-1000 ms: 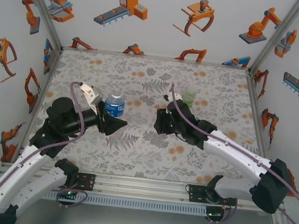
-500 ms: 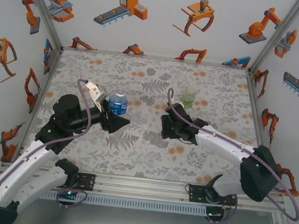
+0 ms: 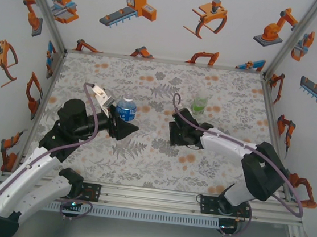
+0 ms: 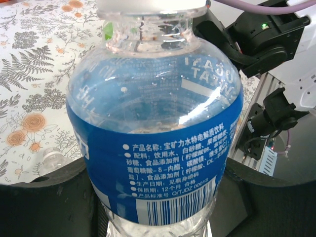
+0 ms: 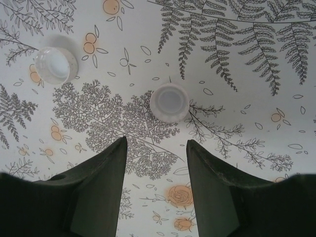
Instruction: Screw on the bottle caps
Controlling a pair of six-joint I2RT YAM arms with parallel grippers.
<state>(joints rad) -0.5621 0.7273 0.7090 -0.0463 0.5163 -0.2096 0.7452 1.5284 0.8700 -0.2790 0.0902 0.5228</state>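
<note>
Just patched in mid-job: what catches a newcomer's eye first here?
The clear plastic bottle with the blue label, clamped upright by the left gripper, looms in the left wrist view. Next, two round white plastic caps lie on the floral tabletop beyond the right gripper, its jaws open.

left gripper point(image 3: 117, 115) clamped, right gripper point(image 5: 155, 147) spread, pointing down

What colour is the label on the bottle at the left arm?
Blue with white print, wrapped around the bottle; the label shows best in the left wrist view.
</note>
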